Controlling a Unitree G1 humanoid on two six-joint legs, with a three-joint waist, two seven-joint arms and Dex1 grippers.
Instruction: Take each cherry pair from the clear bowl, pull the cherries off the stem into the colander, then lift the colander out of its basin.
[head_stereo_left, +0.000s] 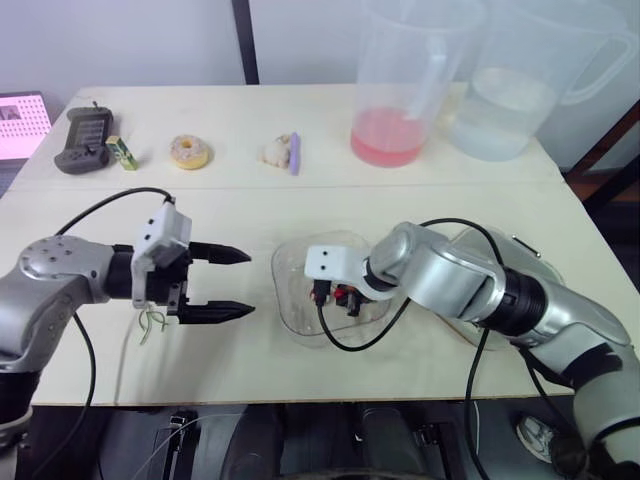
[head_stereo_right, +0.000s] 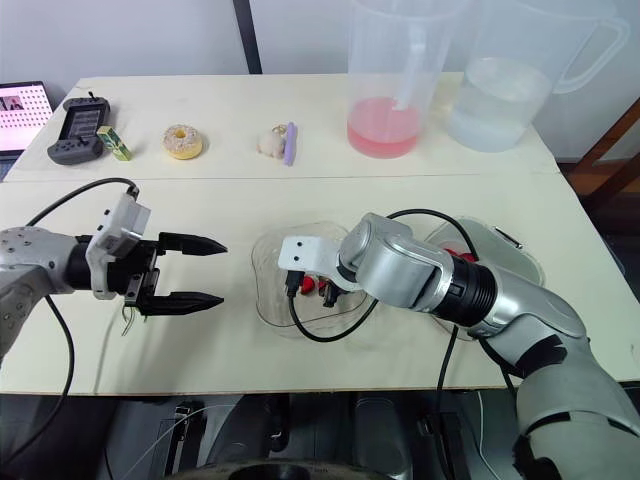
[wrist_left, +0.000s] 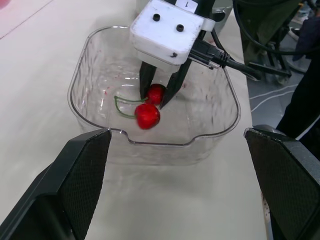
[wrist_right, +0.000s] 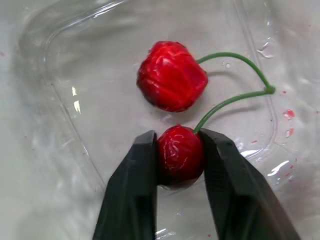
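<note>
The cherry pair (wrist_right: 176, 115) lies on the floor of the clear bowl (wrist_left: 150, 144), near the middle of the surface (head_stereo_left: 300, 190). The right claw (wrist_right: 179, 136) reaches into the bowl from the robot's right and is clamped on one cherry (wrist_right: 180, 156), a finger pressed to each side. The free cherry (wrist_right: 171, 75) sits just ahead of those fingertips, on the side facing the left claw (head_stereo_left: 248, 283). The green stem (wrist_right: 235, 97) arches off sideways, joining the two.

What counts for the coming move is that the pair's long axis runs roughly along the line between the two claws, so the loose cherry is the end nearer the left arm. The left claw hovers just beside the bowl on the robot's left, above the surface, fingers wide apart and aimed at the bowl. It looks ready to take the free cherry or the stem once the pair is lifted.

The basin (head_stereo_right: 515, 262) lies to the right of the bowl, largely under the right arm. I cannot tell the colander apart from it.
</note>
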